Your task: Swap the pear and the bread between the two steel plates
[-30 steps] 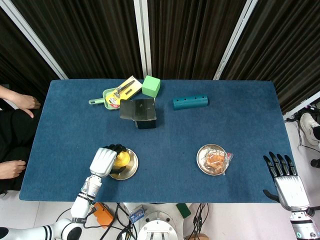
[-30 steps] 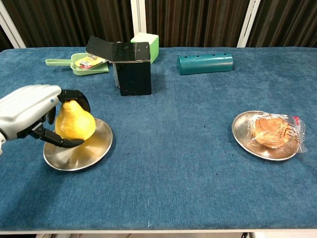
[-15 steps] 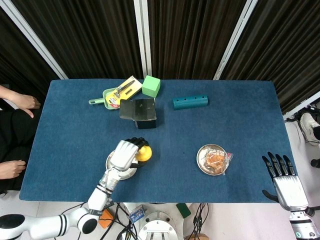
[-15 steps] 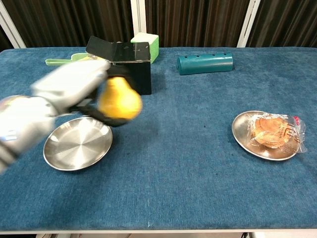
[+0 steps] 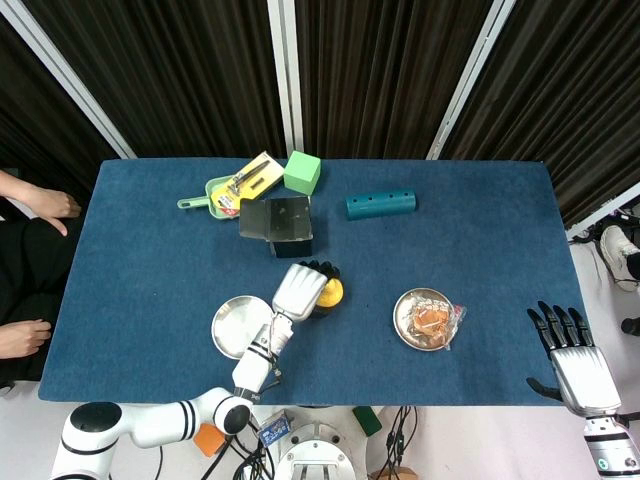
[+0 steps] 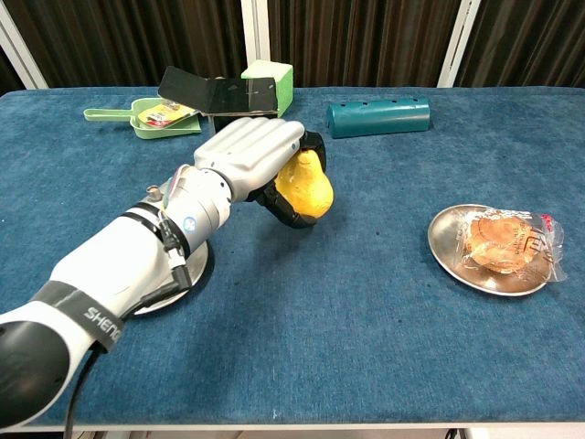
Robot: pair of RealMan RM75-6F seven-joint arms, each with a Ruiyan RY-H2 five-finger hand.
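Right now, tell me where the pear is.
The pear is held in the left hand, above the blue cloth between the two steel plates, nearer the empty left plate. In the head view it sits just in front of the black box.

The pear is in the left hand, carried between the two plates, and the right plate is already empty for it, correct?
Not quite. The left hand does hold the pear between the plates, but the right plate is not empty: the wrapped bread lies on it, as the chest view shows. The left plate is the empty one.
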